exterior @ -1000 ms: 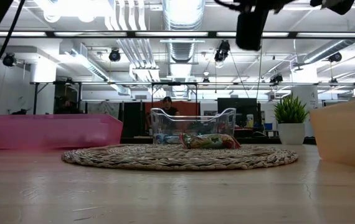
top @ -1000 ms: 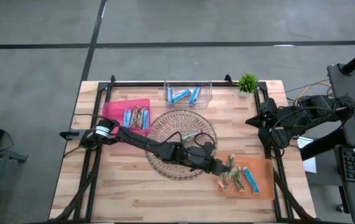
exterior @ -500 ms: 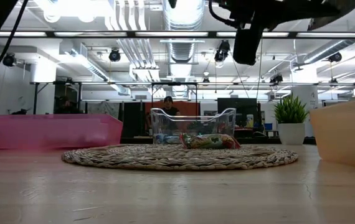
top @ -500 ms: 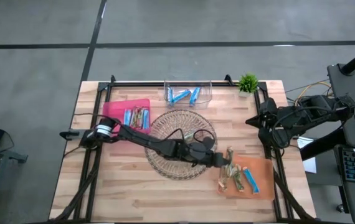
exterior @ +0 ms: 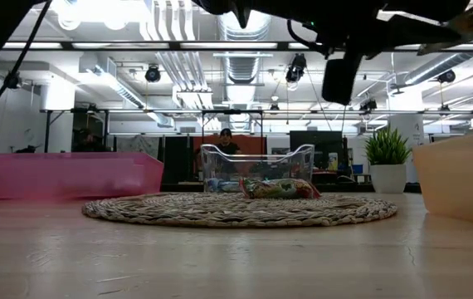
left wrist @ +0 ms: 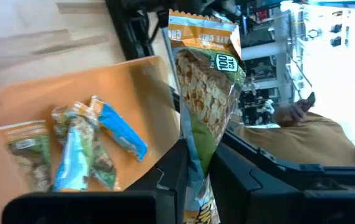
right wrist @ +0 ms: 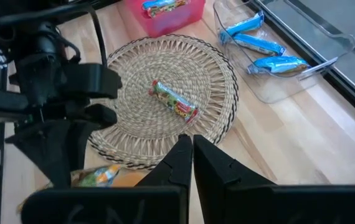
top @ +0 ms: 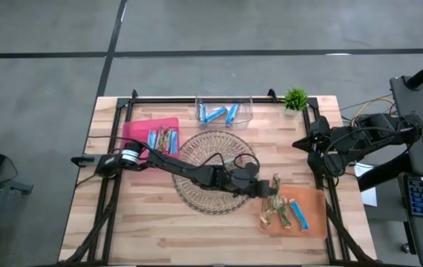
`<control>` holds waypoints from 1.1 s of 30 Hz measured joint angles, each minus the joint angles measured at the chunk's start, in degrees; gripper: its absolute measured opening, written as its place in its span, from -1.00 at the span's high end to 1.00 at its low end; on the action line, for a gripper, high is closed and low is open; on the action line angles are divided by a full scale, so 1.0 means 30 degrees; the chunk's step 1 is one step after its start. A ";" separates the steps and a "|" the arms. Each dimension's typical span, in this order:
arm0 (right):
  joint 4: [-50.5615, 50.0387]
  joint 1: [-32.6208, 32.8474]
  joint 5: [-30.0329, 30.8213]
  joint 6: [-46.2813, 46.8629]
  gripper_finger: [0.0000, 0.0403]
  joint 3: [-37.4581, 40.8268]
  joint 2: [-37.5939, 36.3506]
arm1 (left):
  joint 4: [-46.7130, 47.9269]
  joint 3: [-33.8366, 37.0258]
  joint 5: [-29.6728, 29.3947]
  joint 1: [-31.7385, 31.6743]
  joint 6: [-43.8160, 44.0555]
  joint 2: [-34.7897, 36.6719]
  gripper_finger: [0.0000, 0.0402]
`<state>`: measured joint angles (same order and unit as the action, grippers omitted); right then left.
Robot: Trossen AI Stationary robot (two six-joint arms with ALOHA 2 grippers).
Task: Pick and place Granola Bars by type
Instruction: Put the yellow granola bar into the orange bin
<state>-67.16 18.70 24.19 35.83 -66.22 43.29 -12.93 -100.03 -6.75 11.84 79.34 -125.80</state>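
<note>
My left gripper (top: pixel 265 189) reaches across the round wicker tray (top: pixel 215 170) and is shut on a brownish-green granola bar (left wrist: pixel 205 87), held above the orange tray's (top: pixel 312 200) left rim. Several bars (left wrist: pixel 71 149), brownish-green and blue, lie in the orange tray. One multicoloured bar (right wrist: pixel 174 99) lies flat on the wicker tray. Blue bars (top: pixel 219 113) lie in the clear bin. Blue and multicoloured bars (top: pixel 163 139) lie in the pink bin. My right gripper (right wrist: pixel 192 149) is shut and empty at the table's right edge (top: pixel 304 144). My left gripper pinches the bar's near end (left wrist: pixel 197 146) between its two fingers (left wrist: pixel 172 174). It comes roughly level from the table's left. The bar sticks out crosswise to the fingers toward the table's far edge and is lifted clear above the orange tray.
A small potted plant (top: pixel 295 98) stands at the far right corner. The clear bin (exterior: pixel 257 166) stands at the far edge and the pink bin (exterior: pixel 62 174) at the far left. Bare wood (top: pixel 145 222) lies along the near edge. A person (left wrist: pixel 308 124) shows beyond the table.
My left gripper has carried the brownish-green bar a little toward the table's far edge, still shut on it and clear of the orange tray.
</note>
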 joint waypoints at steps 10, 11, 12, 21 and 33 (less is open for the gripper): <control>0.0025 0.0000 -0.0003 0.0051 0.96 0.0000 0.0000 | -0.0038 -0.1296 0.1007 0.0022 0.0245 -0.1023 0.78; 0.0025 0.0000 -0.0003 0.0051 0.96 0.0000 0.0000 | -0.0053 -0.1296 0.1020 0.0033 0.0329 -0.1027 0.78; 0.0025 0.0000 -0.0003 0.0051 0.96 0.0000 0.0000 | -0.0041 -0.1296 0.1045 0.0047 0.0418 -0.1027 0.78; 0.0032 0.0000 -0.0010 0.0051 0.96 0.0000 0.0000 | 0.0098 -0.1288 0.1696 0.0102 0.0506 -0.1027 0.78; 0.0061 0.0001 -0.0017 0.0250 0.96 0.0000 0.0000 | 0.0932 -0.1267 0.2043 0.0204 0.0455 -0.1027 0.47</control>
<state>-66.98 18.70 24.14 36.58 -66.22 43.29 -10.13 -103.83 -0.62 12.45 80.71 -128.88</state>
